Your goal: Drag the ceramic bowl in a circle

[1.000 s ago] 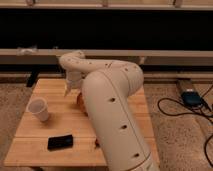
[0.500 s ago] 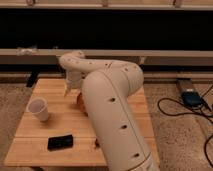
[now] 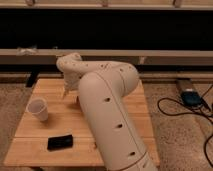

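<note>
The pincer (image 3: 69, 94) hangs low over the wooden table (image 3: 50, 86), beyond the white cup (image 3: 38, 109); grip unclear.

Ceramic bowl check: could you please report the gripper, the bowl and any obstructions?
Gripper low at far side of table. Ceramic bowl mostly hidden behind arm, orange sliver beside gripper. White cup, black object nearer front, apart from gripper.
</note>
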